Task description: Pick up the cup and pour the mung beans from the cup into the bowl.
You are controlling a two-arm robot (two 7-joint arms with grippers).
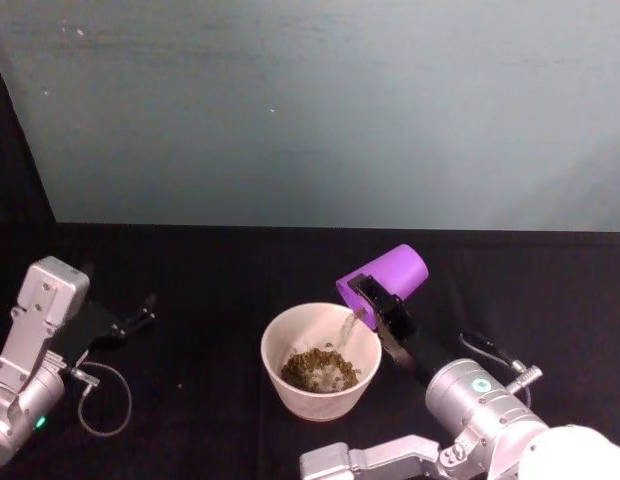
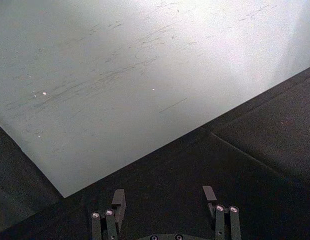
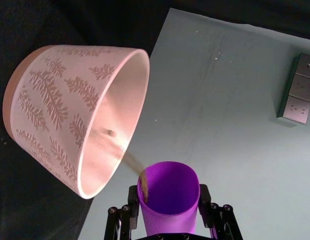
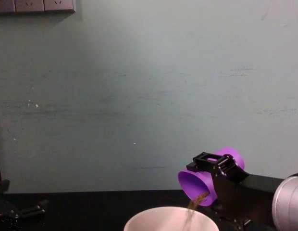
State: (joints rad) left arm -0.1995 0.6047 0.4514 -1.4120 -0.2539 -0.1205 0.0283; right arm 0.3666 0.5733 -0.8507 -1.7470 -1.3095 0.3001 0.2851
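My right gripper [image 1: 382, 297] is shut on the purple cup [image 1: 387, 273], holding it tipped on its side above the right rim of the pale bowl [image 1: 273, 340]. A thin stream of mung beans [image 1: 347, 322] runs from the cup's mouth into the bowl, where a heap of beans [image 1: 318, 369] lies. In the chest view the cup [image 4: 206, 180] tilts down to the left over the bowl's rim [image 4: 139, 217]. The right wrist view shows the cup [image 3: 169, 200] between the fingers and the leaf-patterned bowl [image 3: 75, 110] beside it. My left gripper [image 2: 165, 197] is open, parked at the table's left.
Black cloth covers the table [image 1: 210, 270], with a pale green wall [image 1: 320, 110] behind it. A loose cable loop [image 1: 105, 400] hangs by the left arm. Wall sockets [image 4: 33, 6] sit high on the wall.
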